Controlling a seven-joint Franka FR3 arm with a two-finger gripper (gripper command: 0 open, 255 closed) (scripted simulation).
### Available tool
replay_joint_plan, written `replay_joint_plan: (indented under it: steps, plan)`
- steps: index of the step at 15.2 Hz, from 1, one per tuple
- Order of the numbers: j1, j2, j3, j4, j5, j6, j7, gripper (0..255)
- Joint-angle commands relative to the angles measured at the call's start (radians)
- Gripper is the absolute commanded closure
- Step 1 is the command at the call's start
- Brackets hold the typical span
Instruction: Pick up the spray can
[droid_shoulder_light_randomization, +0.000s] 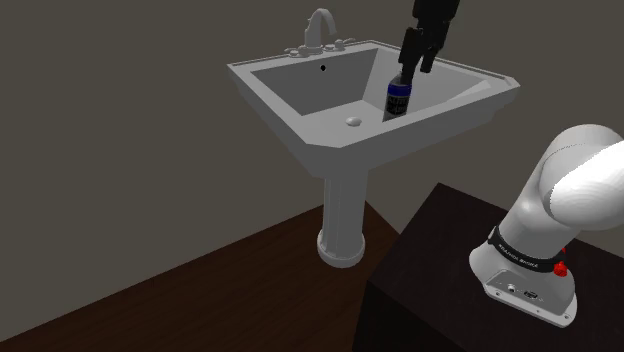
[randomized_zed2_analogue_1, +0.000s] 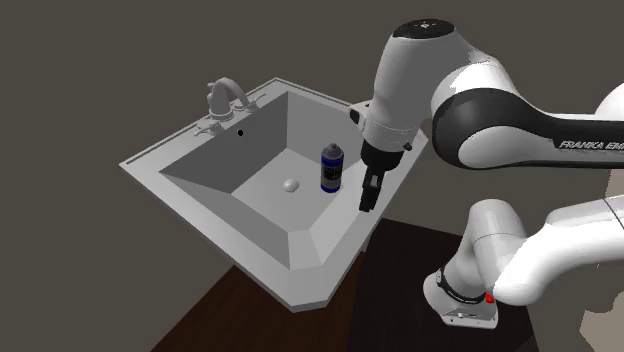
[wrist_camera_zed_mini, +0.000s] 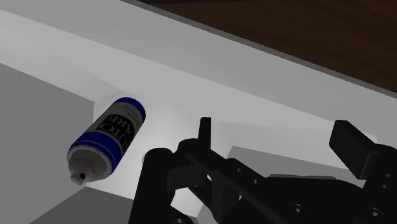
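Spray can (droid_shoulder_light_randomization: 398, 92): small smooth cylinder, blue bands, dark label with white lettering, rounded pale top with nozzle. Stands upright inside angular, flat-walled pale grey sink (droid_shoulder_light_randomization: 290, 95) on round pedestal (droid_shoulder_light_randomization: 343, 215); curved faucet (droid_shoulder_light_randomization: 320, 30) at back rim. Floor (droid_shoulder_light_randomization: 200, 290) dark wood planks. Gripper (droid_shoulder_light_randomization: 418, 55) all black, matte, fingers spread wide, gripping nothing. Can sits just below and off to one side of fingers, outside the gap, untouched.

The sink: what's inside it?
A blue-labelled spray can stands upright in the sink, near the drain. Whatever lies right under the can is hidden.
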Motion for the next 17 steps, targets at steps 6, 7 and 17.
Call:
replay_joint_plan:
  steps: [6,7,17]
  plan:
    - [-0.016,-0.147,-0.107,-0.221,-0.1,0.295,-0.175,0]
    - [-0.02,-0.167,-0.133,-0.258,-0.12,0.358,-0.211,0]
    - [0.025,-0.132,-0.541,-0.462,-0.264,1.06,-0.636,0]
